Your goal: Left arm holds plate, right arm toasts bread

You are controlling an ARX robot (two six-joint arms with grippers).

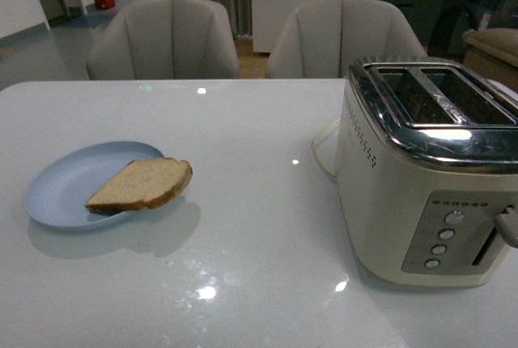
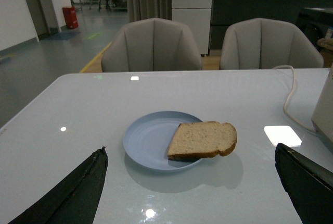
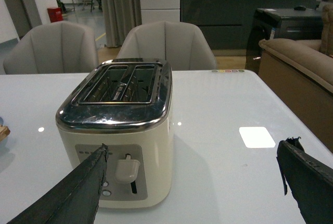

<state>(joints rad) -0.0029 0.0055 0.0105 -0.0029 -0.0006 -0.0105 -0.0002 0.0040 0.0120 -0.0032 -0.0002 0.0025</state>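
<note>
A pale blue plate (image 1: 65, 186) (image 2: 148, 140) lies on the white table at the front left. The half-slice of bread (image 1: 144, 184) (image 2: 202, 139) rests on its right side, with the rounded end hanging over the rim. A cream toaster (image 1: 425, 170) (image 3: 117, 130) with two empty top slots stands at the right. Neither arm shows in the front view. My left gripper (image 2: 190, 193) is open, its black fingers (image 2: 78, 193) spread wide short of the plate. Facing the toaster's lever (image 3: 127, 169), my right gripper (image 3: 192, 193) is open too, holding nothing.
The toaster's white cord (image 1: 321, 154) (image 2: 287, 96) loops on the table behind it. Two grey chairs (image 1: 166, 39) (image 1: 344, 36) stand at the table's far edge. A brown sofa (image 3: 304, 65) is off the right side.
</note>
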